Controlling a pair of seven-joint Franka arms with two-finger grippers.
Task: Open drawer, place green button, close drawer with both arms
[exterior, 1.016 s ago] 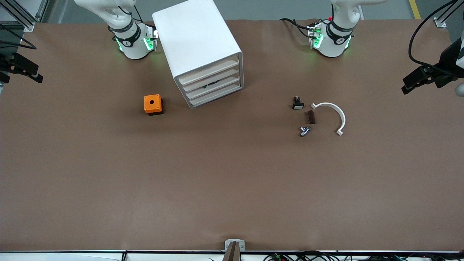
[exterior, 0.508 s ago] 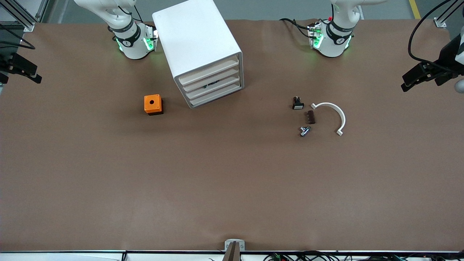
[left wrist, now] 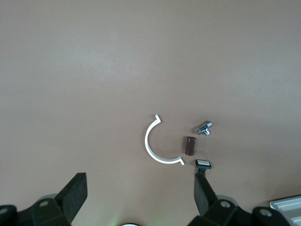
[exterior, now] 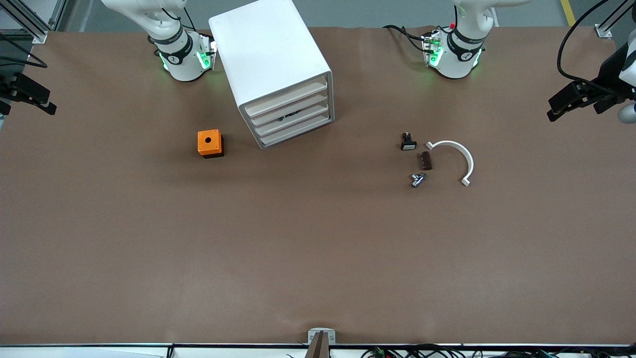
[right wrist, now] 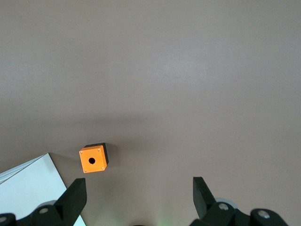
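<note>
The white cabinet [exterior: 271, 64] stands between the arm bases, and all of its stacked drawers [exterior: 290, 117] are pushed in. The button is hidden; a small dark thing [exterior: 288, 117] shows in the gap above the third drawer front, too small to identify. My left gripper [exterior: 559, 107] [left wrist: 139, 183] hangs open and empty over the left arm's end of the table. My right gripper [exterior: 37, 99] [right wrist: 138, 184] hangs open and empty over the right arm's end. A cabinet corner [right wrist: 28, 188] shows in the right wrist view.
An orange box with a hole [exterior: 210, 143] [right wrist: 92, 160] sits beside the cabinet. Toward the left arm's end lie a black button with a white cap [exterior: 408, 142] [left wrist: 203, 164], a brown block [exterior: 426, 160], a metal fitting [exterior: 417, 179] and a white half-ring [exterior: 459, 159] [left wrist: 150, 143].
My left gripper has drifted slightly toward the bases' side while staying at the table's end. Nothing on the table has moved.
</note>
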